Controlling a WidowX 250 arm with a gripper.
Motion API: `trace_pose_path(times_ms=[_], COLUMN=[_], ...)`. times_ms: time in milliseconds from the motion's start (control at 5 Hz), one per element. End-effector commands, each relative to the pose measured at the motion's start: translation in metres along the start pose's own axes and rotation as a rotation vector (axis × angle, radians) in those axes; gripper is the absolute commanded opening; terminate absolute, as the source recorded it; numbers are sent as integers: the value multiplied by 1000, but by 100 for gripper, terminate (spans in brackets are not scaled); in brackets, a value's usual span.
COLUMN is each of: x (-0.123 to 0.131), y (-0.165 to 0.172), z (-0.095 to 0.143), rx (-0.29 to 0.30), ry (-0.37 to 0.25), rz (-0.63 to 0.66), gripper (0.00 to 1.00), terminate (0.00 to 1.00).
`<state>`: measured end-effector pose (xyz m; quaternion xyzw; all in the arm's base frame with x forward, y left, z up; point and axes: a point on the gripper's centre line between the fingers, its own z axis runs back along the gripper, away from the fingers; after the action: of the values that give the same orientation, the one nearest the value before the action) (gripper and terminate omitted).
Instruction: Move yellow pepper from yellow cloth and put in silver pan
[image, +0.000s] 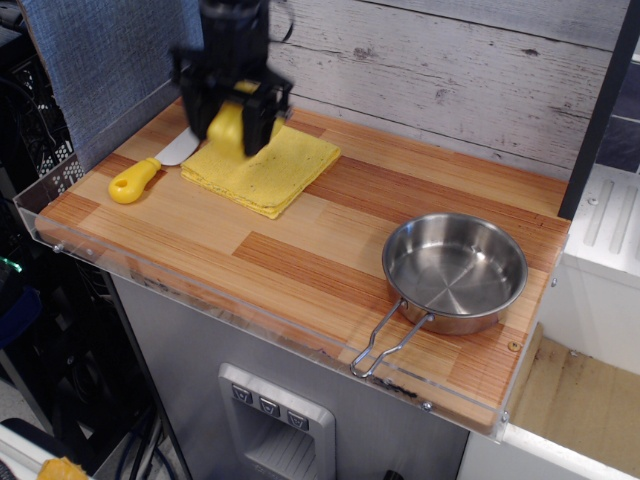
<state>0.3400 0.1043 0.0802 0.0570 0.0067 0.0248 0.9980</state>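
Fingers (258, 125): two black, blurred, pinched against either side of the yellow pepper (227, 124), which hangs between them clear of the yellow cloth (270, 168). Gripper (229, 122) belongs to a dark arm entering from the top edge.

Counter (300, 250): laminated wood in alternating pale and reddish strips, straight-grained, edged at front and left by a clear plastic lip with small screws. Grey metal cabinet face below, carrying a panel with three small buttons. Backdrop: whitewashed horizontal planks; a grey-blue textured panel stands at the far left.

Yellow pepper: pale yellow, glossy, lobed; stem not discernible.

Yellow cloth: folded square, slightly nubbly weave, lying flat and turned diagonally at the counter's back left, directly under the gripper.

Silver pan (455, 270): round, polished steel, low walls, interior bare and reflective; thin wire loop handle folded out toward the front edge. Sits at the counter's right end, well apart from the cloth.

Toy knife (135, 180): chunky yellow handle, pale blade reaching toward the cloth's left corner.
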Motion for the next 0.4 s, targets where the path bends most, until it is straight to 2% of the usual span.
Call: trace_pose_path(times_ms=[0, 200], x=[4, 0], y=[-65, -113], z=[61, 63], rx=[-8, -60], ry=[-106, -110], rz=[-125, -237], gripper=[0, 0], terminate=[0, 0])
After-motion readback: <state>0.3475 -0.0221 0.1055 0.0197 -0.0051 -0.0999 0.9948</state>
